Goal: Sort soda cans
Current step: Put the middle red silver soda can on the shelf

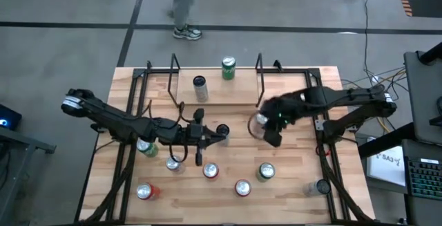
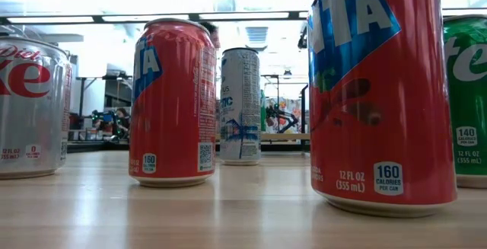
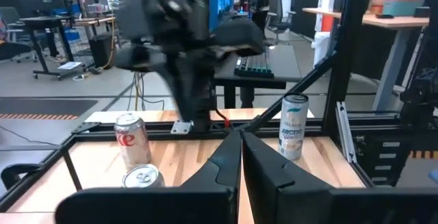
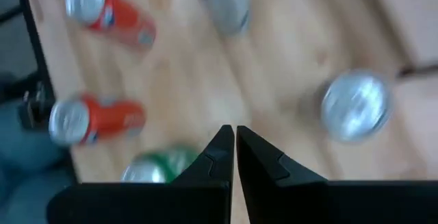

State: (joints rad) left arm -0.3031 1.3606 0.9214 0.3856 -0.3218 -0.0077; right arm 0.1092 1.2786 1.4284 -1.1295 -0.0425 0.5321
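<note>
Risk of toppling the silver can (image 1: 258,124) mid-table beside the right gripper (image 1: 273,137), fingers narrowed and empty, while the left gripper (image 1: 219,132) waits nearby, pinched closed, holding nothing.

Robotics lab or workshop: wooden table (image 1: 290,191) in black metal framing on grey concrete floor (image 1: 62,46); background desks (image 3: 58,25), keyboard (image 3: 254,66), cables (image 1: 376,81), ceiling strip lights (image 2: 243,16).

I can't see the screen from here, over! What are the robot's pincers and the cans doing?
Both pincers shut, empty: left pincer mid-table, right pincer above silver-topped metal can. Red, green and silver cans spread over wooden table; two at far edge. Nothing in the way.
</note>
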